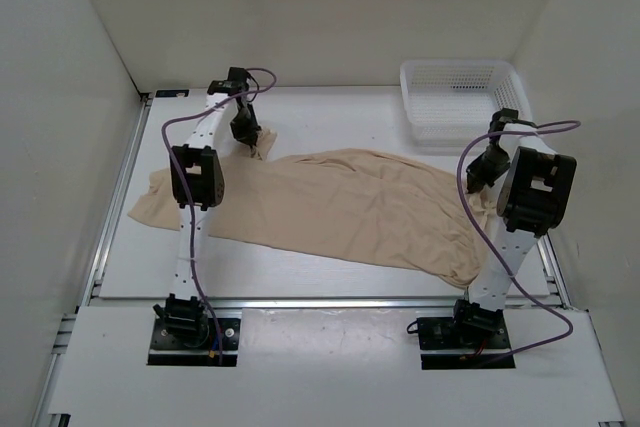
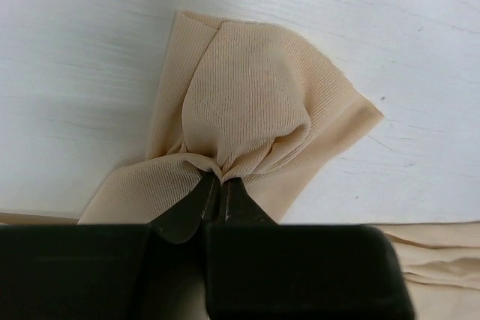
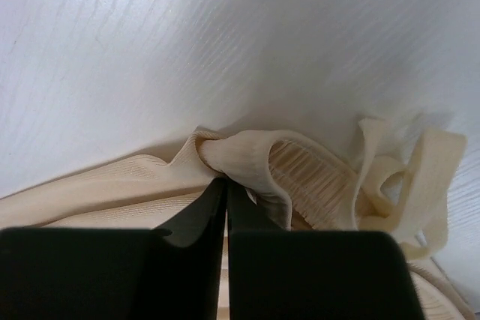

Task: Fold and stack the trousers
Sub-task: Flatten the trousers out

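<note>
Worktop (image 1: 320, 119) comes first: we see a white board with a faint wood grain, metal rails along its left and near edges, and plain pale walls (image 1: 300, 7) closing it in on the left, the far side and the right. A white mesh basket (image 1: 418, 119) stands in the far right corner. The trousers (image 1: 350, 209) lie as one wrinkled tan sheet across the middle of the worktop, running from the left side, beneath the left arm, to the near right beside the right arm's base, well apart from the basket on the left and just short of it at the far right. The left pincer (image 1: 250, 143) is down at the far left edge of the cloth. In its wrist view we see the tips pressed together on a gathered pinch of the ribbed fabric, which fans out beyond them onto bare board. The right pincer (image 1: 481, 183) sits at the right end of the trousers, just near of the basket. From its own camera we see its tips closed on a rolled fold at the cloth's edge, with a ribbed band and loops of flat tape just to the right of the grip.
</note>
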